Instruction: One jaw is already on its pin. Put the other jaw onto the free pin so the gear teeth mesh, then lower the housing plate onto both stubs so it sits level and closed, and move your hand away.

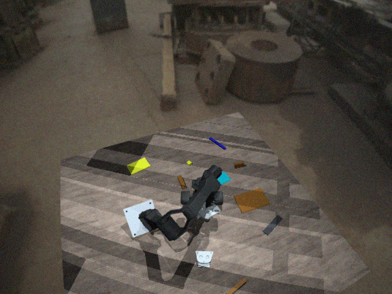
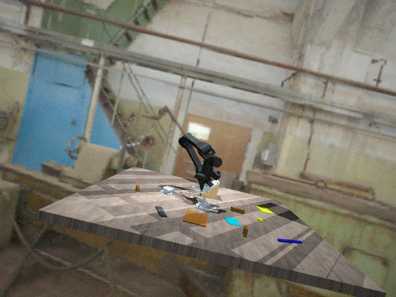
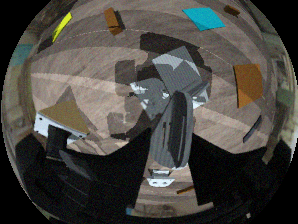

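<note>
My gripper (image 3: 166, 132) is shut on a grey ribbed jaw (image 3: 172, 142). The held jaw overlaps the near edge of the gear base (image 3: 151, 96) (image 2: 207, 206) in the wrist view; I cannot tell whether they touch. The other jaw (image 3: 201, 91) is at the base's right side, partly behind the held one. A ribbed light panel (image 3: 182, 67) lies at the base's far side. The pins are shaded and hard to make out. The white housing plate (image 1: 204, 256) (image 2: 168, 190) (image 3: 161, 182) stands apart, with two round marks on it. In the top view the arm partly covers the base.
The arm stands on a white mounting plate (image 1: 133, 221) (image 3: 47, 125). An orange slab (image 1: 252, 200) (image 2: 194, 218) (image 3: 248, 85), a cyan tile (image 1: 224, 178) (image 2: 232, 221) (image 3: 203, 18), a dark bar (image 1: 272, 224) and a blue rod (image 1: 217, 143) lie around the base.
</note>
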Tool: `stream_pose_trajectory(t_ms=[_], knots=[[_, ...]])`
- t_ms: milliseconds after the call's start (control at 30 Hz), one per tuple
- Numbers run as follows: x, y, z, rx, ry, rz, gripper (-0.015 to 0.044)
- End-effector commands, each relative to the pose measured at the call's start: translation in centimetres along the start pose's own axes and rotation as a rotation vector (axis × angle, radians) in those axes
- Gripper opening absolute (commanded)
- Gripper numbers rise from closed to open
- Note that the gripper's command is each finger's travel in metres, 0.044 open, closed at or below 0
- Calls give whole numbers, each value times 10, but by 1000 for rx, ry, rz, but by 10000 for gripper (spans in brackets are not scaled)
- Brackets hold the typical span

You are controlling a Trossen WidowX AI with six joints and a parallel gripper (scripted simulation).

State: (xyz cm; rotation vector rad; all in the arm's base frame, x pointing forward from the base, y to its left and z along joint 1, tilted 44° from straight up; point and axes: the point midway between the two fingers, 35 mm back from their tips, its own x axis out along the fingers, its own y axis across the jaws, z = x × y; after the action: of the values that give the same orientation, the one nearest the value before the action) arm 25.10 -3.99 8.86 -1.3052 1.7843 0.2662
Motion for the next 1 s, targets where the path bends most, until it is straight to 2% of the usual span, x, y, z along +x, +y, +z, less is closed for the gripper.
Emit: stream_pose_trajectory(t_ms=[0, 967], knots=[[1, 7, 6, 79, 0, 7, 134], [3, 44, 37, 639, 10, 6, 134]])
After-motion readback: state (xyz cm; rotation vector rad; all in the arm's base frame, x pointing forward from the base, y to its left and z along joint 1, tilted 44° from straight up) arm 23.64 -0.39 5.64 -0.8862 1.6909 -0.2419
